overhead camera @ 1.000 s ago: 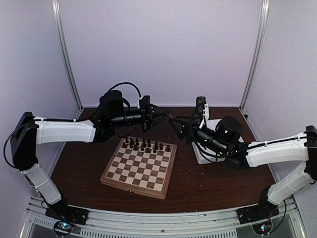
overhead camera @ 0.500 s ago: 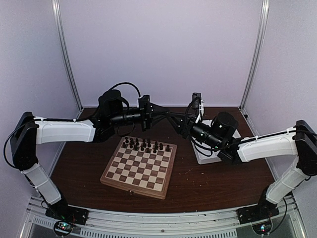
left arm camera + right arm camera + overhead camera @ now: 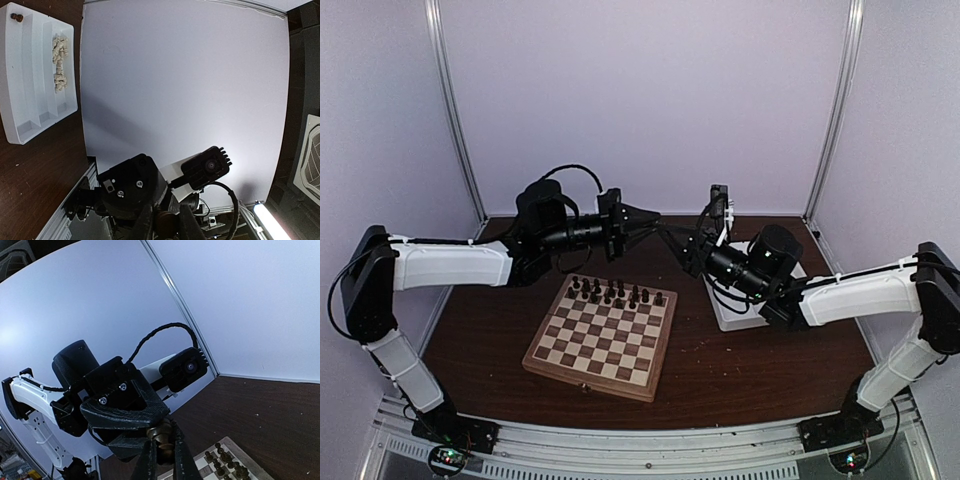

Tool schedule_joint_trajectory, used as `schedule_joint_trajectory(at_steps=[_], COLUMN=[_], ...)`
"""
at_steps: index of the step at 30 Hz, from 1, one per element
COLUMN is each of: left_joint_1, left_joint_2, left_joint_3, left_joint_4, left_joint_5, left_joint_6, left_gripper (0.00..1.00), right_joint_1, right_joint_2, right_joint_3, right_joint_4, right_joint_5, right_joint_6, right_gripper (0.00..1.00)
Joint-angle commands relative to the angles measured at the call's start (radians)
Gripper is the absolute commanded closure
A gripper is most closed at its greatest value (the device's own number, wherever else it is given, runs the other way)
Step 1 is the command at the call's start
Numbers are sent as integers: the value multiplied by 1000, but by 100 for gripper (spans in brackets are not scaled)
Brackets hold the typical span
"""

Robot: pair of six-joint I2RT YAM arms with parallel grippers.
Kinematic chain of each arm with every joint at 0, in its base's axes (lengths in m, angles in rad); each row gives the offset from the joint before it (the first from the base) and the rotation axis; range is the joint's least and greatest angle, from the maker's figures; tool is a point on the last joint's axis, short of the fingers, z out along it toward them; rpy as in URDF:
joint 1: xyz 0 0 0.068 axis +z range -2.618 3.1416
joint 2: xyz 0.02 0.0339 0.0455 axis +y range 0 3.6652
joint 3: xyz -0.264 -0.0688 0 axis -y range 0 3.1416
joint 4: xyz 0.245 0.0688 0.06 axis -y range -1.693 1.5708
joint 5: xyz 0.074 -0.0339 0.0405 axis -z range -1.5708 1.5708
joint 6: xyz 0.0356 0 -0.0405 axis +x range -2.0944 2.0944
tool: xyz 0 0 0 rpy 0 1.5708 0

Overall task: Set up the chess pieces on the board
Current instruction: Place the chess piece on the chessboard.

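Dark-brown tabletop (image 3: 750,372) is seen nearest, and on it, left of centre, the board (image 3: 588,350) is laid flat, turned slightly askew. The chess pieces (image 3: 616,293) already on it, all dark, are gathered along its two far rows, upright as far as can be told. To the right of the board and apart from it, a white tray (image 3: 732,318) is set on the table, partly hidden under the right arm (image 3: 860,295). In the left wrist view a heap of pale pieces (image 3: 58,62) is seen in one of the tray's long compartments. A single dark piece (image 3: 17,17) is seen at the end of another compartment.

Beyond the far edge of the board, above the table, the two grippers are brought tip to tip. The left gripper (image 3: 653,223) is reached in from the left and the right gripper (image 3: 670,236) from the right. One dark chess piece (image 3: 161,436) is caught between them. In each wrist view that gripper's own fingers are seen pressed against the piece from both sides, so both claws are clamped on it at once. In the top view the piece itself is too small to be made out. Behind the meeting point the pale back wall (image 3: 650,100) is seen.
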Motion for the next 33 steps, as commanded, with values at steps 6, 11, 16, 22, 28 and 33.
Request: schedule_joint_trajectory(at_steps=[6,11,16,22,28,33], left_joint_1=[-2,1,22,81,139,152], left_joint_2=[26,22,-22,-129,-273,-339], left_joint_3=[0,-19,-51,-107,-101,-40], left_joint_4=[70,59,-46,-360,-766,-1009], left_joint_5=[39,47,53,33,-123,-304], left_joint_6=[0,19,122,354,635,863], left_gripper=[74,60,44,38,37,36], right_joint_1=[-5,-9,-20,-29,-30,-28], right_joint_2=[-50,-87,-144,-196,-171,-41], right_joint_3=[1,-15,-18,30,191,406], right_joint_4=[-36,-93,-223,-483,-912,-1349], right_joint_5=[-18,8,19,-7,-32,-7], right_joint_6=[-19,-31,-59,-117,-194,-256], right_gripper=[100,100,100,100,100,100])
